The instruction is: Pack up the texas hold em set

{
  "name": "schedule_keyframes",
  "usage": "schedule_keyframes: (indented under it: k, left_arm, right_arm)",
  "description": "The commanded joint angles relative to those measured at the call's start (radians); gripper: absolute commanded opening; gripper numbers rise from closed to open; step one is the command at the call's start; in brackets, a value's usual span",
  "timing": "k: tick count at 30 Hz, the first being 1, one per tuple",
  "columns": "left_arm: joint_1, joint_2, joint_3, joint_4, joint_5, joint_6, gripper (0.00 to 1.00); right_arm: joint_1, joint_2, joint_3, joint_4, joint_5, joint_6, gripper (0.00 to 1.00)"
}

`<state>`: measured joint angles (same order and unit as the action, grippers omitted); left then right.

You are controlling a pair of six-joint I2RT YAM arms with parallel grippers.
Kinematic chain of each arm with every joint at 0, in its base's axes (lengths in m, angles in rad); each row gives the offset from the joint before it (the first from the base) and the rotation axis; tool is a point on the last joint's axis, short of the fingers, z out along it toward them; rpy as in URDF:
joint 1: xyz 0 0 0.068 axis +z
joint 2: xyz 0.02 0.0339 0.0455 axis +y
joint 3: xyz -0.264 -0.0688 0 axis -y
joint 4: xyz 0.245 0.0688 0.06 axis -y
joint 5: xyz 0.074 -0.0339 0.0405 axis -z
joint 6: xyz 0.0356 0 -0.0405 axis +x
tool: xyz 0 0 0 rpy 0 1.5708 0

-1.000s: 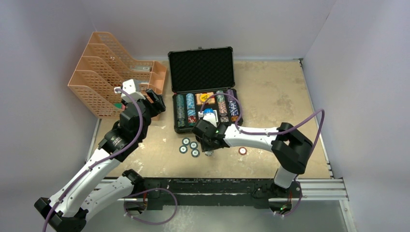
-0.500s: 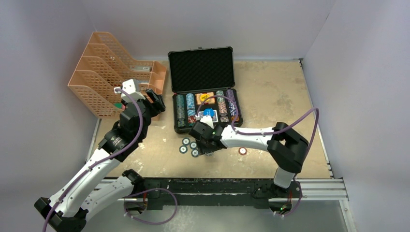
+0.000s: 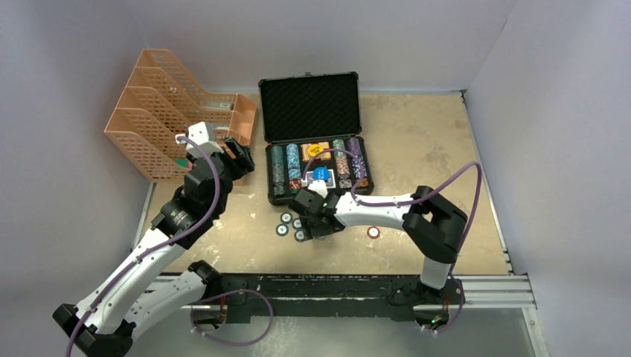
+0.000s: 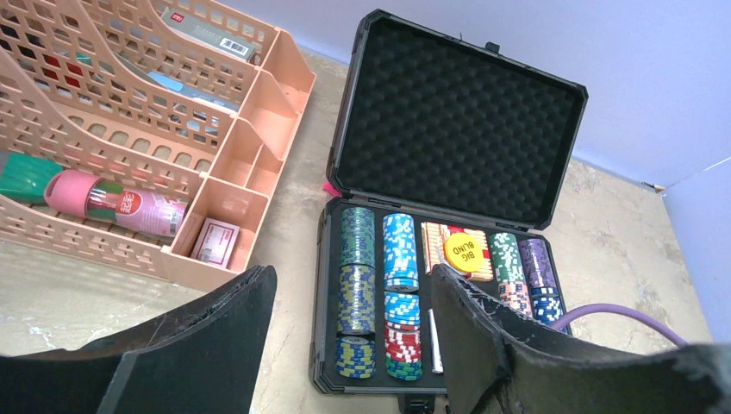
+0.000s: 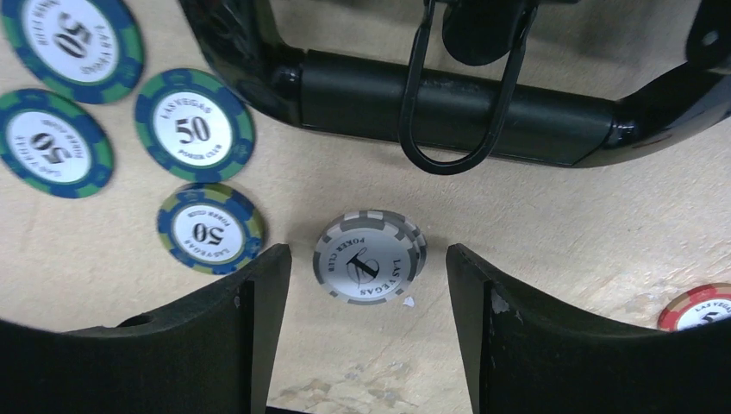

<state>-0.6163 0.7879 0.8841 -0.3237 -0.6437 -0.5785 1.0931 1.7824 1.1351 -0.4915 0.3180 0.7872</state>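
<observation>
Now, the right gripper [image 5: 366,254] hangs spread over the table. A grey chip [image 5: 369,257] lies flat between its fingers, untouched. Four blue 50 chips [image 5: 194,129] lie to its left and a red chip [image 5: 698,310] to its right. Just ahead, the black case [image 4: 457,112] sits open, with chip stacks [image 4: 401,259] and a yellow Big Blind button [image 4: 462,253] in its tray. The left gripper [image 4: 353,276] is parted and empty. To its left, the orange organiser [image 4: 250,129] holds a pink tube [image 4: 121,203] and a small box [image 4: 215,241].

Top camera looks down from near; left wrist faces far, sharing the case [image 4: 448,129]; right wrist looks closely down at chips [image 5: 194,129].
</observation>
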Motion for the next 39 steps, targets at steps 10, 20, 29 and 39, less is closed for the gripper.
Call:
schedule_keyframes:
  k: [10,20,29,39]
  left_arm:
    - [0.004,-0.003,0.006,0.019,-0.02,0.023,0.66]
    - [0.005,-0.002,0.006,0.021,-0.018,0.023,0.66]
    - [0.005,0.005,0.004,0.022,0.003,0.015,0.66]
    - [0.005,0.01,-0.077,0.051,0.148,-0.102,0.66]
  right_arm:
    - [-0.01,0.047,-0.01,-0.01,-0.069,0.04,0.56]
    - [-0.033,0.015,-0.036,0.011,-0.078,0.042,0.34]
    - [-0.048,-0.088,-0.029,-0.005,-0.028,0.066,0.26]
    - [-0.116,-0.229,-0.041,0.011,-0.051,0.07,0.25]
